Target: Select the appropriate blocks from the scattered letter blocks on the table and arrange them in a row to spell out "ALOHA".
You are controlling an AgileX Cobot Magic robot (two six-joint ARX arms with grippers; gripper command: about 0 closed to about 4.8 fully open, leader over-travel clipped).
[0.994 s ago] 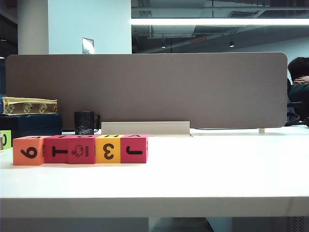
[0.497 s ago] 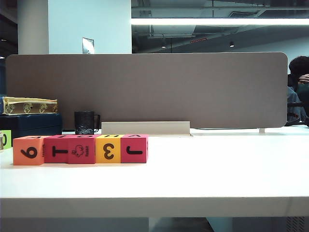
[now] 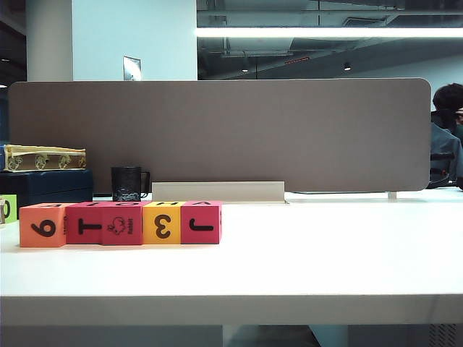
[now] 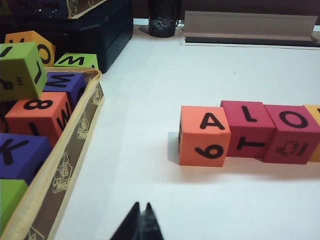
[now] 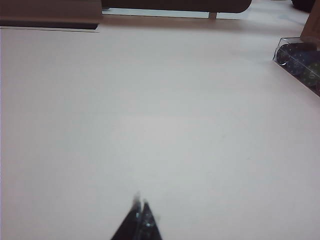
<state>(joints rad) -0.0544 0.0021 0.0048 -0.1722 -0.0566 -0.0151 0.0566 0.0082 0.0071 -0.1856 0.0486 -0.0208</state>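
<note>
1. The left end effector (image 4: 141,218) and right end effector (image 5: 140,216) are held closed and empty, low over the bare table (image 3: 304,260), clear of the work.
2. The blocks (image 3: 120,223) are set touching in one row at the table's left, so the top faces read in sequence.
3. Unused blocks are kept in a tray (image 4: 65,165) beside the row.

- left gripper (image 4: 141,220): only the fingertips show in its wrist view, two slim black tapered fingers (image 4: 131,226) pressed into one point, faint sheen on the tips
- right gripper (image 5: 140,220): same look, two black pointed fingers (image 5: 131,227) meeting tip to tip, slightly glossy, blurred edges
</note>
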